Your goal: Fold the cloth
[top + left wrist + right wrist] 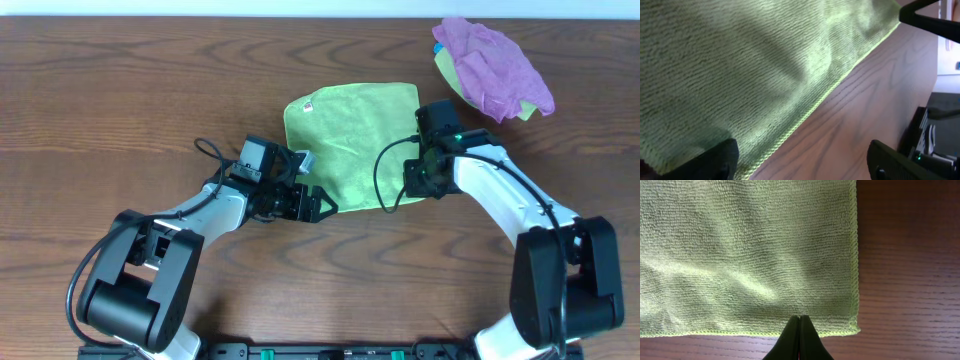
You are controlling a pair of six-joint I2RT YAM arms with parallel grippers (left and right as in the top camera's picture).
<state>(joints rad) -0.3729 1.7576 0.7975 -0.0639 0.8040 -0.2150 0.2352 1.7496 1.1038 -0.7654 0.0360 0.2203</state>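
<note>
The cloth (352, 140) is lime green and lies flat on the brown wooden table (120, 100). It has a small white tag (308, 106) at one far corner, the corner on the left arm's side. The cloth looks spread out in one layer, with a few soft bumps in it.

The left gripper (318, 203) is at the cloth's near edge, the edge closest to the robot. In the left wrist view its two fingers (722, 159) are wide apart. One finger sits over the cloth just inside the edge. The other finger is over bare wood beside the cloth. The stitched edge of the cloth (805, 112) runs between them.

The right gripper (412, 185) is at the cloth's near corner on the other side. In the right wrist view its fingers (792, 335) are pressed together into one dark point. The point sits on the near edge of the cloth (750, 255), close to that corner. I cannot tell if any cloth is pinched between them.

A purple cloth (495, 65) lies well apart from the green cloth, past its far corner on the right arm's side. A yellow-green cloth (448, 68) peeks out from under the purple one.
</note>
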